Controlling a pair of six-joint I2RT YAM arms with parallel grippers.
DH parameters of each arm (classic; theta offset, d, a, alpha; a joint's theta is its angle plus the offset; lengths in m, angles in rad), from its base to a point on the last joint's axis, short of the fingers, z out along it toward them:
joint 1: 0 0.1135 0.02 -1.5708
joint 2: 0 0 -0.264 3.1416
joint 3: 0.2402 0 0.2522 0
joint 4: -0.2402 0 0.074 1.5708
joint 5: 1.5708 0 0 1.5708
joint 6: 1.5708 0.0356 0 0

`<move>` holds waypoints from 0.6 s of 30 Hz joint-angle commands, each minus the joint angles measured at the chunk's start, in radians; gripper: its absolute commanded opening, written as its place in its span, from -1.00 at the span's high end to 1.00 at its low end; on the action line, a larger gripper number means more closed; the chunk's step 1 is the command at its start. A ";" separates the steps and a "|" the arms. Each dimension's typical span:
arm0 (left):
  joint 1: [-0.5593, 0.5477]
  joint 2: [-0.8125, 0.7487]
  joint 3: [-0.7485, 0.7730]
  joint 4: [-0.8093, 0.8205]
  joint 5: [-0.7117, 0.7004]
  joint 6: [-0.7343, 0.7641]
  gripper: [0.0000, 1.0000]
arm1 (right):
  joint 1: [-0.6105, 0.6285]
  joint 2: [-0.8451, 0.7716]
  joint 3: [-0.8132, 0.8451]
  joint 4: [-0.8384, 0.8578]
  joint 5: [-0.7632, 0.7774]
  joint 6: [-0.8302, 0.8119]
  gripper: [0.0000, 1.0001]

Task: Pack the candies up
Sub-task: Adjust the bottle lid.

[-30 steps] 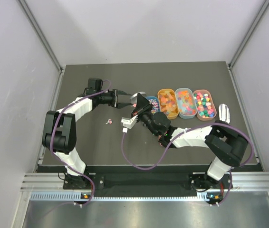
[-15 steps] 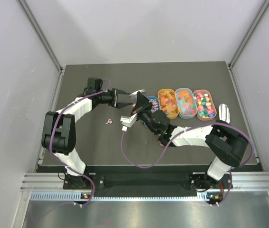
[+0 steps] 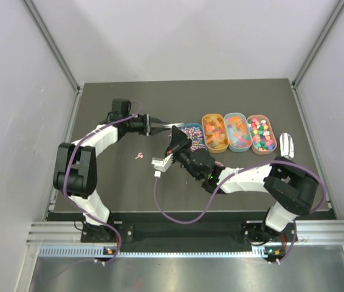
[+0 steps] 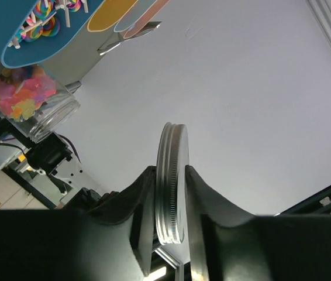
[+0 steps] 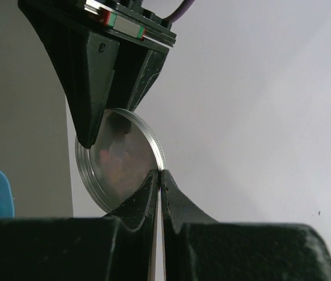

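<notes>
The left gripper (image 4: pixel 168 174) pinches a round ribbed metal lid (image 4: pixel 173 149) edge-on. The right gripper (image 5: pixel 159 177), shut and empty, meets its rim. The lid should be levelled before capping the clear jar (image 4: pixel 48 114) of candies (image 4: pixel 18 96).

Candies (image 3: pixel 215 131) – mixed cols, heaped in 4 trays (image 3: pixel 237 114)
</notes>
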 commanded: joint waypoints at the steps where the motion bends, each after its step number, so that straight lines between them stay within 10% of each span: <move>1: 0.000 -0.026 0.021 0.069 0.011 -0.008 0.43 | 0.023 -0.036 0.001 0.001 0.021 0.032 1.00; 5: 0.004 -0.024 0.022 0.095 0.007 -0.010 1.00 | 0.031 -0.035 0.006 -0.002 0.024 0.034 1.00; 11: 0.007 -0.027 0.016 0.109 0.009 -0.013 1.00 | 0.033 -0.050 -0.013 -0.033 0.034 0.035 1.00; 13: 0.010 -0.029 0.015 0.112 0.009 -0.013 1.00 | 0.031 -0.056 -0.008 -0.095 0.047 0.034 0.34; 14: 0.012 -0.029 0.013 0.112 0.009 -0.013 1.00 | 0.034 -0.070 -0.007 -0.122 0.070 0.038 -0.72; 15: 0.013 -0.029 0.011 0.110 0.009 -0.013 1.00 | 0.034 -0.082 -0.013 -0.137 0.079 0.049 -0.99; 18: 0.020 -0.032 0.011 0.121 0.006 -0.008 1.00 | 0.045 -0.153 -0.039 -0.218 0.115 0.107 -0.99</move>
